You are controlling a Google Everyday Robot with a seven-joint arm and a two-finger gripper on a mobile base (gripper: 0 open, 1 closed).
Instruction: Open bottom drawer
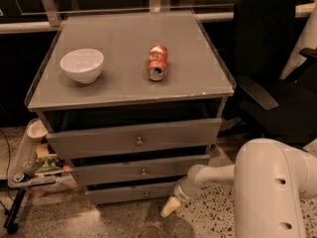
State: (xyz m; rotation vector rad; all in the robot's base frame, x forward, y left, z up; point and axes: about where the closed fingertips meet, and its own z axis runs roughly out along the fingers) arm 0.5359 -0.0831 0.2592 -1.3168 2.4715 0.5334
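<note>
The grey cabinet has three flat drawer fronts. The bottom drawer (130, 193) is the narrowest and lowest, just above the floor, with a tiny round metal knob (146, 194) at its centre. My white arm reaches in from the lower right. The gripper (170, 208) hangs low at the drawer's right end, to the right of the knob and slightly below it, cream fingertips pointing down-left toward the floor. It holds nothing that I can see.
A white bowl (82, 65) and a crushed red can (157, 62) lie on the cabinet top (124, 43). A black office chair (272, 78) stands to the right. A cluttered tray on a stand (32, 160) sits at the left. The floor is speckled terrazzo (208, 222).
</note>
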